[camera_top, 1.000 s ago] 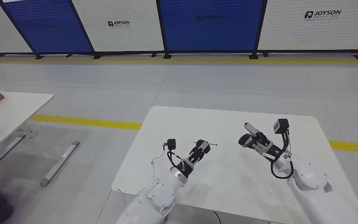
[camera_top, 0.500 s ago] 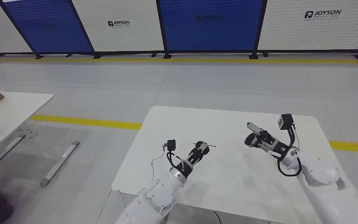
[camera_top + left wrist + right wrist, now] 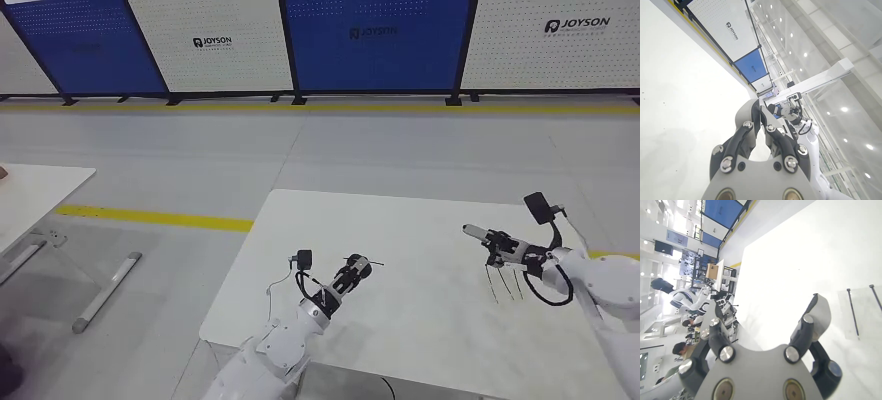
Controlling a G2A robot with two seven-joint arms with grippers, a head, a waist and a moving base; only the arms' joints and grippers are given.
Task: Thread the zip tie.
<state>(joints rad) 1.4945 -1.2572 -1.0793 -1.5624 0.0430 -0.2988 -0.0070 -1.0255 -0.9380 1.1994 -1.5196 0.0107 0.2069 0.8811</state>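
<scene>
left gripper (image 3: pixel 759 108) pinches a tie (image 3: pixel 378 260); right gripper (image 3: pixel 765 299), open-fingered, hangs near table ties (image 3: pixel 852 311); pickup likely next: lower, straddle one, close.

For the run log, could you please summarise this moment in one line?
left end effector: shut on zip tie | right end effector: open, near loose zip ties on table
</scene>
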